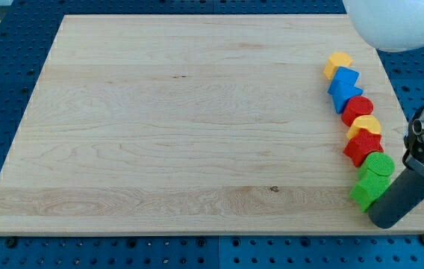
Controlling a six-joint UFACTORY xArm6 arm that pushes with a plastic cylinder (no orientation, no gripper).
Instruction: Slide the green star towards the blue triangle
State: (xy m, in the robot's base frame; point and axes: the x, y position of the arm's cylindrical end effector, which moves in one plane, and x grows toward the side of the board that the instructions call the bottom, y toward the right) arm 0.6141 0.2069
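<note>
Pale wooden board (182,127) fills most of the view, bare across its left and middle; blue perforated table (3,254) shows around it. All blocks sit in one crowded chain down the board's right side, running far to near. Far end: yellow block (338,63), shape unclear, touching a blue cube-like block, then the blue triangle-like block (343,87). Then a red round block (358,109), a second yellow block (365,125), a red star-like block (363,148), a green round block (379,165), and nearest of all the green star (367,191), shape only partly readable, close to the board's near right corner. There is no gripper on this arm, so nothing opens or closes; the dark rod (404,196) comes down at the right, and my tip (384,222) stands just beside the green star on its near-right side, contact uncertain. Risk, as I judge it: four blocks lie between star and triangle, each touching its neighbour, so a straight far-ward push would shove the whole chain and carry the triangle away, or squeeze a block off the right edge, which is close. Open room is all to the left; swinging the star out left, then far-ward, looks safer.
</note>
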